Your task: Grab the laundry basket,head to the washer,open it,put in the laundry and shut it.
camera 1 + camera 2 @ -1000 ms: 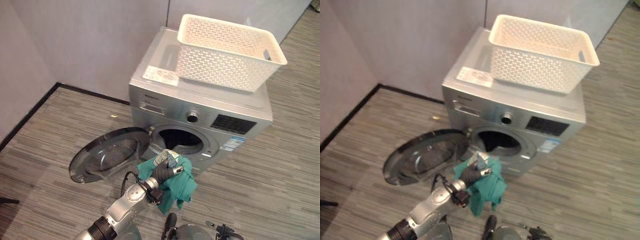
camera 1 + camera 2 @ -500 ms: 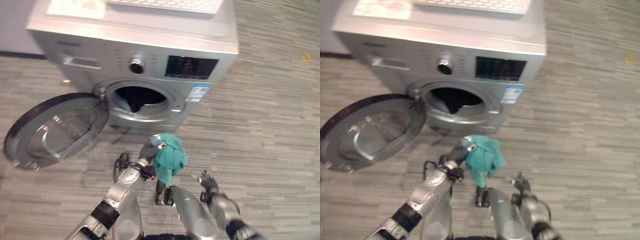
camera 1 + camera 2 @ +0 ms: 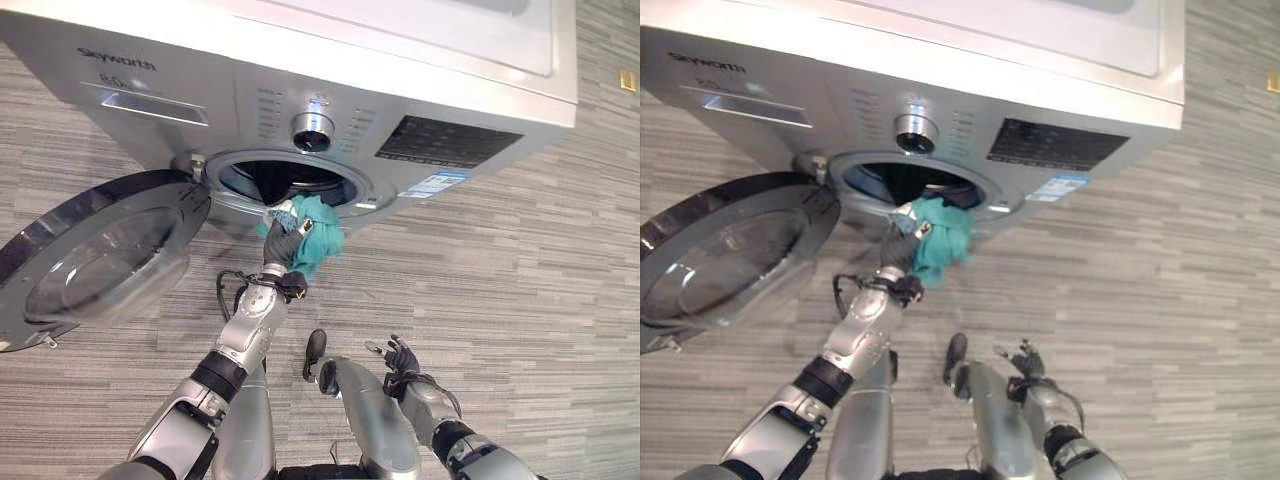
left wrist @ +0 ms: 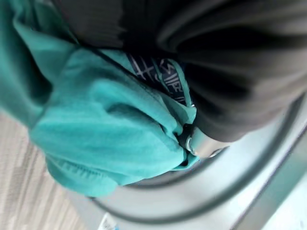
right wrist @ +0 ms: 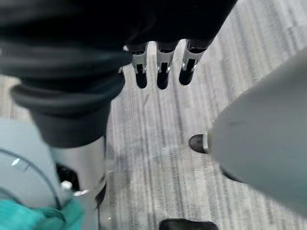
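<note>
One teal garment [image 3: 315, 235], bunched in the left hand's [image 3: 280, 243] curled fingers, sits at the washer's [image 3: 420, 90] open drum mouth [image 3: 285, 182], ready to feed in, while the right hand [image 3: 400, 358] hangs relaxed, fingers straight.

A grey floor [image 3: 560, 260] streaked with fine light and dark lines runs across the right half and the lower left of both eye views, its streaks slanting slightly downward towards the right edge of the frame. At the far upper right, almost at the frame's edge, a small yellowish object [image 3: 626, 80] lies flat on this floor, too small to make out. The same streaked floor shows in the middle of the right wrist view.
</note>
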You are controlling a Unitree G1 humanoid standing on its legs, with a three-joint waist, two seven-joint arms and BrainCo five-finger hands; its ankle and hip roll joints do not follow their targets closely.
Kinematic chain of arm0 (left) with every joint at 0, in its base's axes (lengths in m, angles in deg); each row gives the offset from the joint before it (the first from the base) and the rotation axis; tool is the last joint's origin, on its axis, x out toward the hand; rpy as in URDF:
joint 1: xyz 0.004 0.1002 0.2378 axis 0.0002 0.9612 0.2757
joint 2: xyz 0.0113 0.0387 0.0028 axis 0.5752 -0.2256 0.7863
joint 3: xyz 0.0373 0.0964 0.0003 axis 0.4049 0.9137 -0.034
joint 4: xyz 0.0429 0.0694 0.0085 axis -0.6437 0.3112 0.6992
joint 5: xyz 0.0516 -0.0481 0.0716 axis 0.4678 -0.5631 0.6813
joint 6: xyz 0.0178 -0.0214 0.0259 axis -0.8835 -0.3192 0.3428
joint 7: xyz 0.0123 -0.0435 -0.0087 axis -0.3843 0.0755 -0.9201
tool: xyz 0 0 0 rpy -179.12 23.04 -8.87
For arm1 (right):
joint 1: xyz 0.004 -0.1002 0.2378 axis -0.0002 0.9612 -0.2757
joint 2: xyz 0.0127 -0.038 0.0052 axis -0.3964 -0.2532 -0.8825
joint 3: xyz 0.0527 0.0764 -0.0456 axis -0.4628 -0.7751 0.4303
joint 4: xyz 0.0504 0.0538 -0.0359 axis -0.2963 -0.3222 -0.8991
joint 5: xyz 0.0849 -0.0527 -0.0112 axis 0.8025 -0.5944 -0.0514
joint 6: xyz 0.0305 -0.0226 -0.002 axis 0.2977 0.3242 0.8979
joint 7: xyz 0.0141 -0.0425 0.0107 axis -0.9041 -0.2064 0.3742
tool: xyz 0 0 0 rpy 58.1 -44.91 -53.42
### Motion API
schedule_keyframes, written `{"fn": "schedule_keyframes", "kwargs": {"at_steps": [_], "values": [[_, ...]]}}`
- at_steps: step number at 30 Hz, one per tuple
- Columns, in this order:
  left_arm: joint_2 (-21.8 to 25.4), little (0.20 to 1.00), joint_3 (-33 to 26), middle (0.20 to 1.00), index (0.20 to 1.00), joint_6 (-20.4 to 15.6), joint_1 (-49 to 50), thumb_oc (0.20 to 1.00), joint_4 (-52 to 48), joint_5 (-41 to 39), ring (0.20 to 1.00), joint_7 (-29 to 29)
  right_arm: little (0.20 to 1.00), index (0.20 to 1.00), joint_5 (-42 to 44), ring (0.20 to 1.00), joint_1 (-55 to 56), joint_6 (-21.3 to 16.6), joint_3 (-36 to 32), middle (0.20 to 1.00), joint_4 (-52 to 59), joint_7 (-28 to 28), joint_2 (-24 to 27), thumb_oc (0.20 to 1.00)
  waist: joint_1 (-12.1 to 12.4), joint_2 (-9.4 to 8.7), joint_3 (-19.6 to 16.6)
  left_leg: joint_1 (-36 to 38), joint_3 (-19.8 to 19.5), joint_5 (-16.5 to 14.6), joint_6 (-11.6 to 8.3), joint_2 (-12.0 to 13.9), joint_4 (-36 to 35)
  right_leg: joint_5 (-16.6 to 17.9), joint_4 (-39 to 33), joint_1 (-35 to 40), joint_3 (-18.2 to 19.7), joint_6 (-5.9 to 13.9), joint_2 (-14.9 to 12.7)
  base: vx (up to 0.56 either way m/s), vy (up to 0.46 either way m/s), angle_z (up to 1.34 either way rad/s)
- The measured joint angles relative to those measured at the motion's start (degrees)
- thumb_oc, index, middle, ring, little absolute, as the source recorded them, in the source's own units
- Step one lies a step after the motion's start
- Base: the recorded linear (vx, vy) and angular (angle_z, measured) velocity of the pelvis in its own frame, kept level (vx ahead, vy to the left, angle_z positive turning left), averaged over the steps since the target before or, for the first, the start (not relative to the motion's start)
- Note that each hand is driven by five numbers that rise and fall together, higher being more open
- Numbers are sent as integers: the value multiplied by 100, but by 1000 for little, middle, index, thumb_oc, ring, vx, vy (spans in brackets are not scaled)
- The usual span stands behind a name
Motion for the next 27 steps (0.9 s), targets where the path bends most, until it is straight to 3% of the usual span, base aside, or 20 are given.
{"fn": "schedule_keyframes", "kwargs": {"at_steps": [8,14,19,27], "values": [[-223,200,-121,200,200,-111,-390,200,372,-79,200,426,1000,1000,246,1000,-4,-112,104,1000,-33,-124,19,1000,8,-31,-13,-660,-141,97,52,0,43,15,165,-653,-186,1,-2,-1,17,7],[-744,200,-254,200,200,-315,-1688,200,423,-229,200,873,1000,1000,506,1000,-75,-234,350,1000,59,-246,32,1000,-307,-58,-35,-1555,-345,225,85,-74,189,11,417,-1499,-388,8,-57,22,19,13],[-769,200,-462,200,200,-441,-2619,200,941,-234,200,1121,1000,1000,620,1000,-127,-316,403,1000,405,-266,129,1000,-608,-86,-54,-1805,-334,258,122,-123,206,13,529,-1759,-402,24,-110,53,-1,2],[-444,200,-804,200,200,-595,-3386,200,1313,-618,200,1356,1000,1000,795,1000,-162,-358,395,1000,790,-256,372,1000,-822,-143,-94,-2306,-305,225,198,-212,468,-96,899,-2317,-390,78,-249,72,18,2]]}}
